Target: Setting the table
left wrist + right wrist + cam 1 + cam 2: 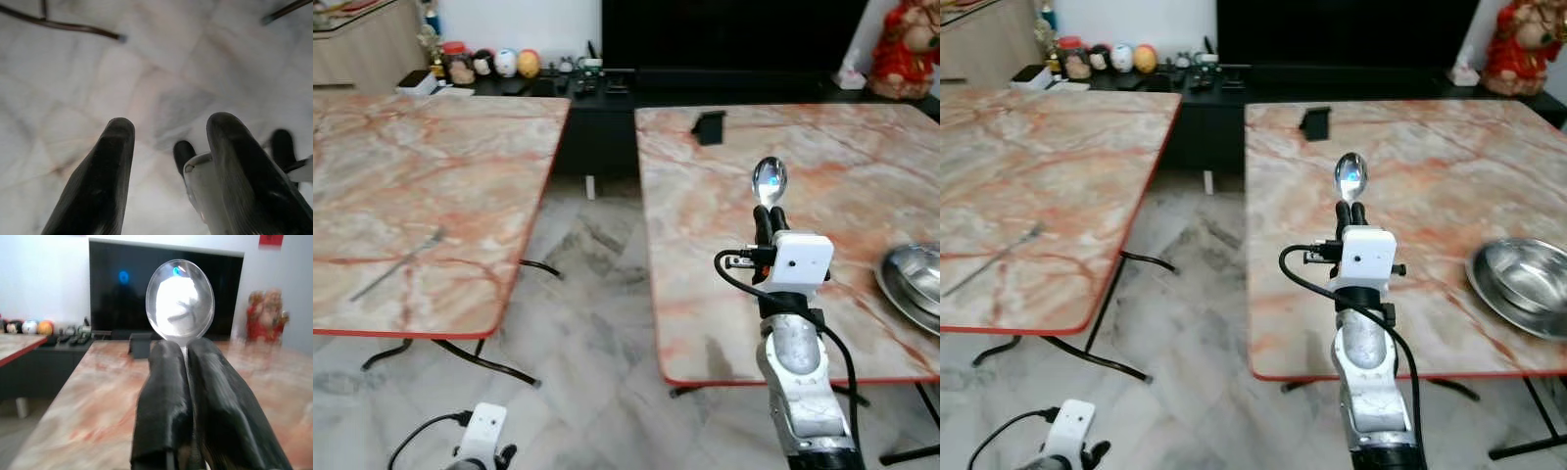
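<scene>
Right gripper (766, 217) raised above the right pink-veined marble tabletop (862, 166), black fingers (164, 401) clamped on a shiny silver metal spoon (769, 181), bowl upward, round steel dish (913, 282) at the tabletop's right edge, left gripper (168, 142) low over the marble floor (161, 73), fingers apart.

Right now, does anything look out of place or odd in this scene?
One thing: a fork lies alone and slanted on the left table, far from the steel bowl on the right table. The right gripper holds the spoon upright above the right table; nothing looks spilled or damaged.
</scene>
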You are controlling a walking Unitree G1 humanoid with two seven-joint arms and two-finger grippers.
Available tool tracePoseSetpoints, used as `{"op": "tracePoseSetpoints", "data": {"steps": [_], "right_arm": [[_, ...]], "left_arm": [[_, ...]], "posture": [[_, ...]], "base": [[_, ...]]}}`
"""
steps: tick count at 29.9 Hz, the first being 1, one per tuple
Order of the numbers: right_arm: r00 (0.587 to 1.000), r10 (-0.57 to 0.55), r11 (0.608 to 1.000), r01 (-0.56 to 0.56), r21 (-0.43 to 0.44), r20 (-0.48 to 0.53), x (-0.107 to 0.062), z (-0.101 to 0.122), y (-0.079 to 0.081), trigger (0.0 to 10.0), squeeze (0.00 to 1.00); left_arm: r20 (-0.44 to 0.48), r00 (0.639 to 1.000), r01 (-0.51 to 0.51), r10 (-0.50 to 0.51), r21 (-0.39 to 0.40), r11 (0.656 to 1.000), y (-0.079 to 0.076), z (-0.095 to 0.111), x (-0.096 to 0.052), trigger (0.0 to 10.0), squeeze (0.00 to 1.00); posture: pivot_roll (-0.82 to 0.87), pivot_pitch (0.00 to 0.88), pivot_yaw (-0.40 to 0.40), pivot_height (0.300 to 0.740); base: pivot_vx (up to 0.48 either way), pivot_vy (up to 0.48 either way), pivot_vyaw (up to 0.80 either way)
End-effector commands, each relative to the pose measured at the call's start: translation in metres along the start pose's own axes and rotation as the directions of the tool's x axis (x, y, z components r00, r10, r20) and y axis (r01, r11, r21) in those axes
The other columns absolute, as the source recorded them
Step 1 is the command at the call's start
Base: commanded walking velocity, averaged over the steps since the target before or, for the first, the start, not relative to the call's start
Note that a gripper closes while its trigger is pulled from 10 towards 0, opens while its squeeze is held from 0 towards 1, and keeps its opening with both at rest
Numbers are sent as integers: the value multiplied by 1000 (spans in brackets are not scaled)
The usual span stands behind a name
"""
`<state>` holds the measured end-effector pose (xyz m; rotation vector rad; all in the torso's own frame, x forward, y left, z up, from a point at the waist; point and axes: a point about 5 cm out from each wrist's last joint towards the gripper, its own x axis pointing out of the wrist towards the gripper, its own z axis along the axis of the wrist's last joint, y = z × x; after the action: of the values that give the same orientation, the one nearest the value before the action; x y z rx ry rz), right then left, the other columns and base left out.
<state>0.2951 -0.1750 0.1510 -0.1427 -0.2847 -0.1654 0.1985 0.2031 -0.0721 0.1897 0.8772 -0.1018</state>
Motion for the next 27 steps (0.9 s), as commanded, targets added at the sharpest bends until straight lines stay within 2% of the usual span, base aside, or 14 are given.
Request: {"op": "tracePoseSetpoints", "data": {"steps": [1, 13, 27], "right_arm": [[1000, 20, 999, -20, 25, 20, 2, 6, 9, 10000, 0], [1000, 21, 999, -22, 32, 23, 5, 8, 11, 10000, 0], [1000, 23, 999, -24, 28, 21, 6, 8, 10, 10000, 0]], "left_arm": [[-20, 999, -26, 26, 3, 1000, 10, -4, -2, 10000, 0], [-22, 1000, -19, 19, -1, 1000, 4, -4, -1, 10000, 0], [-24, 1000, -17, 17, -4, 1000, 5, -4, -1, 10000, 0]], "posture": [[-4, 0, -12, 740], [-4, 0, -12, 740], [-9, 0, -11, 740]], "base": [[0, -259, 0], [0, -262, 0], [0, -263, 0]]}}
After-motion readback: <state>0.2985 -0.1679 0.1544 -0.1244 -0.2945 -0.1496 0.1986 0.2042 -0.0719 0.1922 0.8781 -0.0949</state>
